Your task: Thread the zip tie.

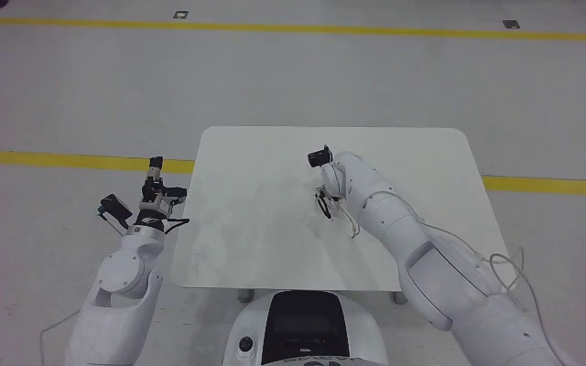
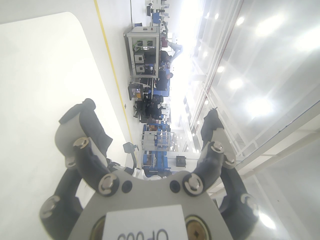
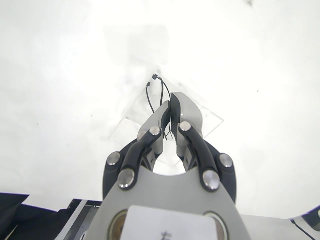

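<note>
Our right claw point(image 3: 172, 101) is pressed together on the zip tie point(image 3: 163, 88), pads clamped on its black strands. It hangs over the middle of the table point(image 1: 256, 165), fingers pointing down at it.

From the pads, three thin strands run on past the fingertips, two meeting at one small block and the third ending in another. We cannot tell whether this is one tie doubled over or two ties. Short tails stick out the other way, back toward the wrist. So the long axis lies roughly along the fingers, with the free ends beyond the tips and just above a clear plate point(image 3: 210, 118) lying flat on the table.

Our left claw point(image 2: 150, 111) is spread wide and empty. It sits off the table's left edge, well apart from the tie and pointing away from it.

We judge that threading needs a second grip on a free end, so the left claw must first cross rightward over the table to the right claw.
</note>
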Action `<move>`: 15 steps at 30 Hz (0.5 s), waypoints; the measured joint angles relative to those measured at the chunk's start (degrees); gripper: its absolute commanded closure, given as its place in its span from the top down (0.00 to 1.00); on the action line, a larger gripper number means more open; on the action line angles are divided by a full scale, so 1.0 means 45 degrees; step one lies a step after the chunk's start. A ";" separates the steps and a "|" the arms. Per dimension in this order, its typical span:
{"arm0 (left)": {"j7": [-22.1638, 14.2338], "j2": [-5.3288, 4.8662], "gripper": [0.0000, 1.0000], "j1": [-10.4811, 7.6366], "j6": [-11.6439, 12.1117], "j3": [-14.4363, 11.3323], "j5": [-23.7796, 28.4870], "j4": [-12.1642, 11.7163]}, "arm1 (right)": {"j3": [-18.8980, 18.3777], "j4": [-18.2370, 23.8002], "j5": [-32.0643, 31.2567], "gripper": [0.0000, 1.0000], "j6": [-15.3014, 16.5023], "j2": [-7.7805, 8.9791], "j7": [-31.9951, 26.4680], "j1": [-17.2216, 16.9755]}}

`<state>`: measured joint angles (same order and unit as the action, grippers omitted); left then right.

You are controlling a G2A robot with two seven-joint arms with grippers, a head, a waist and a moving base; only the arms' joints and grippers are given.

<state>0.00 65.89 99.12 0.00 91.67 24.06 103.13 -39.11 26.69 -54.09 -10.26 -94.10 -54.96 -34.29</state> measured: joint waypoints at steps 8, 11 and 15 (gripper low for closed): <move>0.0000 0.0000 1.00 0.0000 0.0000 0.0000 0.0000 0.0000 | -0.0330 0.1591 -0.0805 0.00 -0.0535 0.0459 -0.0468 -0.0649; 0.0000 0.0000 1.00 0.0000 0.0000 0.0000 0.0000 0.0000 | -0.0520 0.2333 -0.1165 0.00 -0.0789 0.0668 -0.0713 -0.0963; 0.0000 0.0000 1.00 0.0000 0.0000 0.0000 0.0000 0.0000 | -0.0819 0.3434 -0.1706 0.00 -0.0986 0.0973 -0.1043 -0.1454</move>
<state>0.00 65.89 99.12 0.00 91.67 24.06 103.13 -42.79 42.14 -61.77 -14.70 -89.72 -59.66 -40.83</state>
